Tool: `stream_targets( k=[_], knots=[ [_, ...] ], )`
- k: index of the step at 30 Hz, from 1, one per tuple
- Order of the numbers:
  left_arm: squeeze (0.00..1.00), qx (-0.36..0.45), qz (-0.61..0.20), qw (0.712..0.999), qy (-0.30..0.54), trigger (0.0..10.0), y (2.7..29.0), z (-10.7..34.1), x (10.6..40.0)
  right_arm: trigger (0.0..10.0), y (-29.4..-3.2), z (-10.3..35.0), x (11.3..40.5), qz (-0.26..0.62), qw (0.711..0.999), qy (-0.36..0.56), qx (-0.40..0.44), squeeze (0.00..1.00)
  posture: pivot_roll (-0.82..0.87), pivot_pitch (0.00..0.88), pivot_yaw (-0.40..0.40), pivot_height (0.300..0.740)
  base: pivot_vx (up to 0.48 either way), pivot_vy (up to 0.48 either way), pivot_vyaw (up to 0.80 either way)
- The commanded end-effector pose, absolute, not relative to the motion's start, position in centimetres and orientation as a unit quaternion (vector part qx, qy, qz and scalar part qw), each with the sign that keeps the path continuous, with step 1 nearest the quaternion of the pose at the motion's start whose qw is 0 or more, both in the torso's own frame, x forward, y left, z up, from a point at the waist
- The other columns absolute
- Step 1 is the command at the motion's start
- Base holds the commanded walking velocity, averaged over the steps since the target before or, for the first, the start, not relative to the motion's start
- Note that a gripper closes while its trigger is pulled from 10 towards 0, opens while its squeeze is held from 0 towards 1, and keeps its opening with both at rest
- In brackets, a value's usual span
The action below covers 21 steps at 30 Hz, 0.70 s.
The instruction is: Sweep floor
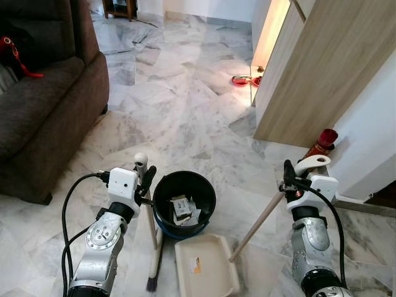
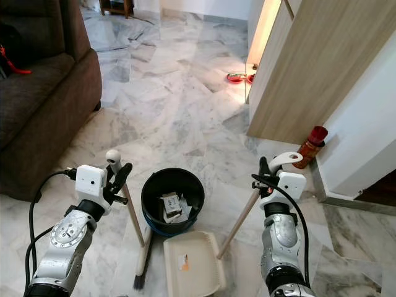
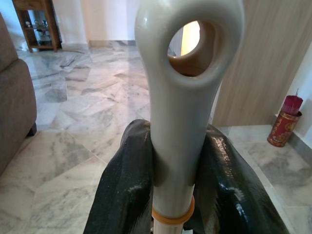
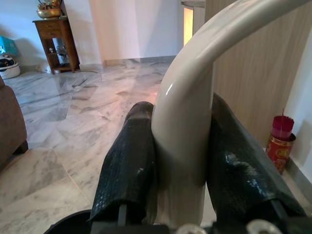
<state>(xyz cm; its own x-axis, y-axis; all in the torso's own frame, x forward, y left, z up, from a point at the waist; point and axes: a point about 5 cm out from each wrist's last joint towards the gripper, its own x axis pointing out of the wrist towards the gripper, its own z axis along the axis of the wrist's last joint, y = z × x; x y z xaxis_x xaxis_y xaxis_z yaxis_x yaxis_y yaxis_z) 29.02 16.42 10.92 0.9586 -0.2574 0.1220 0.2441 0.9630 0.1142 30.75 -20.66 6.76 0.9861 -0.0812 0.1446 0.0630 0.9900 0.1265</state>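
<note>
Smooth cream broom handle (image 3: 180, 146) clamped in left pincer (image 3: 178, 190)

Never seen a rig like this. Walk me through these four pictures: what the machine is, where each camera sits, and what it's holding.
It is a walking humanoid robot with two silver arms. The two wide pictures come from cameras on its head, looking down at a marble floor. The two close-ups come from cameras on its wrists. The left gripper is clamped on a broom; the right gripper is clamped on the handle of a cream dustpan. Between them stands a black bucket with scraps inside. A brown sofa sits to the left.
</note>
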Motion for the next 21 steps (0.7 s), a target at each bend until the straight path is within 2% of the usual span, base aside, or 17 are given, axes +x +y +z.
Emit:
stream_targets(
  k=[1,21],
  knots=[
    [0.00,0.051,-0.135,0.986,-0.085,10.0,16.08,11.72,29.07,10.0,-20.70,7.07,31.00,-0.037,0.994,-0.080,0.063,0.00,0.23,0.087,-0.101,0.740,-0.259,0.000,0.00],
    [0.00,0.051,-0.140,0.985,-0.085,10.0,15.86,11.68,29.21,10.0,-20.79,7.18,31.06,-0.044,0.994,-0.083,0.059,0.00,0.23,0.087,-0.100,0.740,-0.290,0.000,0.00]
  ],
)
